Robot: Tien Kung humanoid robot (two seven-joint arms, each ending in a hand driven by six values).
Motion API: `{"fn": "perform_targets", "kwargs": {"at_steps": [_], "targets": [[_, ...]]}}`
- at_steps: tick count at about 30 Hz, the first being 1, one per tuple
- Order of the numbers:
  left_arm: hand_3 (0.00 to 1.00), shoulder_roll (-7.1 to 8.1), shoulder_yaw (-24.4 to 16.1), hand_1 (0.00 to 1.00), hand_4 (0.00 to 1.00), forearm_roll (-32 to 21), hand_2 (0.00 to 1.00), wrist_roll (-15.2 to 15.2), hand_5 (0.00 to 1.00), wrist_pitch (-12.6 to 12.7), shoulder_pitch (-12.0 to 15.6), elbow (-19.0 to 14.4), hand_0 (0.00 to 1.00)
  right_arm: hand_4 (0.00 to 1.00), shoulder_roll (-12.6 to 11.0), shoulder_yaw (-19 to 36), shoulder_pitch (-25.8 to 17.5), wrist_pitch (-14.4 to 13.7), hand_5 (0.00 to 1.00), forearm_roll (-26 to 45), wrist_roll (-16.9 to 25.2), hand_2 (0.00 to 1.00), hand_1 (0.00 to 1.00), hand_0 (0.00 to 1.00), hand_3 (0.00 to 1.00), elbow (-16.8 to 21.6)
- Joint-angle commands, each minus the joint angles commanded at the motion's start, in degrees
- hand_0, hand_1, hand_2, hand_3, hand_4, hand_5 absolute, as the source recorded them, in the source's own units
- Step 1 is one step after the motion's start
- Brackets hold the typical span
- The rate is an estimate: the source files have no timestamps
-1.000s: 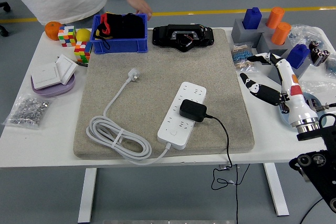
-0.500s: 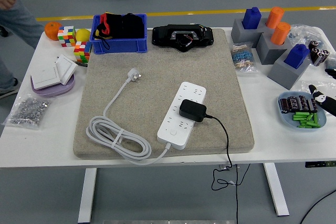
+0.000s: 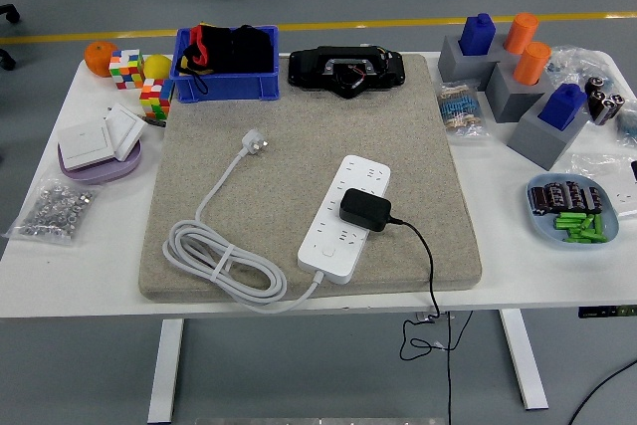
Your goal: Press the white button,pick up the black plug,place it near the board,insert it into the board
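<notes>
A white power strip [image 3: 347,216] lies on the beige mat [image 3: 299,136] in the head view, its white cord [image 3: 214,256] coiled to the left and ending in a white plug [image 3: 255,142]. The black plug [image 3: 364,210] sits on the strip's right edge, seated in a socket, with its black cable [image 3: 426,266] running off the table's front edge. A round white button [image 3: 316,251] shows at the strip's near end. Neither of my hands is in the picture.
A blue bin [image 3: 227,64] and a black device [image 3: 346,70] stand at the back. Rubik's cubes [image 3: 139,82] and white switches [image 3: 98,136] are at the left. Grey blocks with blue and orange pegs [image 3: 518,72] and a blue dish [image 3: 572,212] are on the right.
My right hand has pulled back off the right edge and left the picture. The person at the back left has walked out of view. The plug and strip have not moved.
</notes>
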Motion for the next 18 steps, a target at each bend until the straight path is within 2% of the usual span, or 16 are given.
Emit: {"fn": "perform_targets", "kwargs": {"at_steps": [13,15,17,18], "targets": [[0.683,-0.27,0.3,0.663,0.651,-0.6,0.590,-0.2,0.283,0.2,-0.3,0.0,0.708,0.919,1.3,0.2,-0.2,-0.6,0.351,2.3,1.3,0.735,0.794,0.833,0.746,0.2],[0.683,-0.28,0.4,0.663,0.651,-0.9,0.590,-0.2,0.283,0.2,-0.5,0.0,0.708,0.919,1.4,0.4,-0.2,-1.0,0.351,2.7,2.1,0.735,0.794,0.833,0.746,0.2],[0.683,-0.27,0.5,0.663,0.651,-1.0,0.590,-0.3,0.283,0.2,-0.9,0.0,0.708,0.919,1.8,0.9,0.0,-2.2,0.351,4.1,5.1,0.735,0.794,0.833,0.746,0.2],[0.682,-0.26,0.6,0.664,0.652,-1.1,0.589,-0.3,0.285,0.2,-1.0,0.0,0.708,0.895,1.9,1.0,0.1,-2.6,0.345,4.5,6.3,0.691,0.738,0.761,0.671,0.3]]}}
